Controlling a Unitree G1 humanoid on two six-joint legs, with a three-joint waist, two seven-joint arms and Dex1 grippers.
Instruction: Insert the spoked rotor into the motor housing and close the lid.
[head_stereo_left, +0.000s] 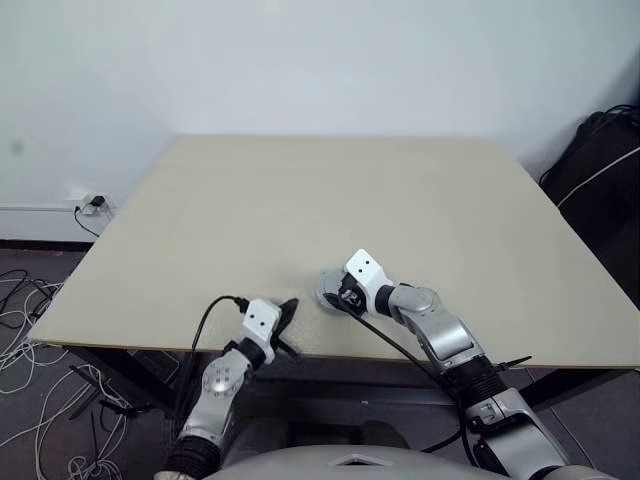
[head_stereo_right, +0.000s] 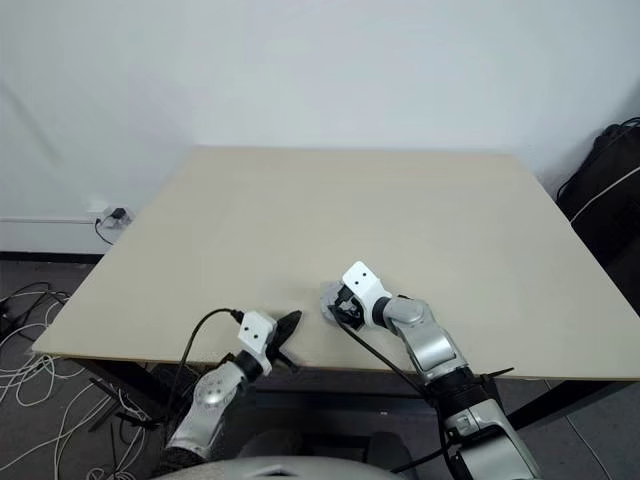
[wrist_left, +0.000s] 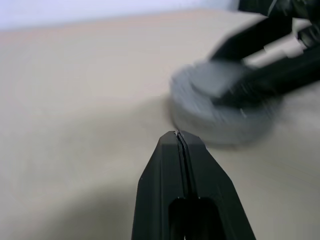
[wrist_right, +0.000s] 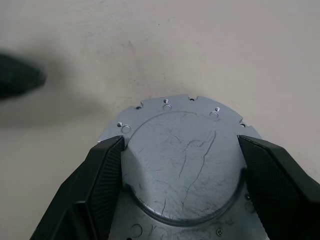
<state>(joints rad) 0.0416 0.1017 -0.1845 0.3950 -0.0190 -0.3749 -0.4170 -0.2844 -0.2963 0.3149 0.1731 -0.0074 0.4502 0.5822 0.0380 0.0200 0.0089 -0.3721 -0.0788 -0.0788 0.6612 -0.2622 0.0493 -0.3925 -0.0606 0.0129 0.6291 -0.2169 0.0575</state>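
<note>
Fingers of the right end effector (wrist_right: 180, 165) stand wide apart, one on each side of the raised round middle of the lid (wrist_right: 182, 165), their ribbed black pads against or just beside that boss; whether they press it I cannot tell. The lid lies flat, smooth face up, near the front edge of the desk (head_stereo_left: 300, 200), and its long axis is level with the desk, so the disc offers no preferred side. It is scuffed grey metal with fine scratches, a notched rim and small holes round the outer ring. Whatever lies beneath it is hidden. The left end effector (wrist_left: 180, 145) is pinched shut on nothing, its smooth black fingers meeting in a thin seam. From this closed tip the lid sits at about 1 o'clock, near but apart; in the head view the left end effector lies at about 8 o'clock from the lid. The right arm is plainly nearer and already astride the part, so the coming move, by my judgement, rests on seating the lid squarely. The desk top is pale, matt and bare.
</note>
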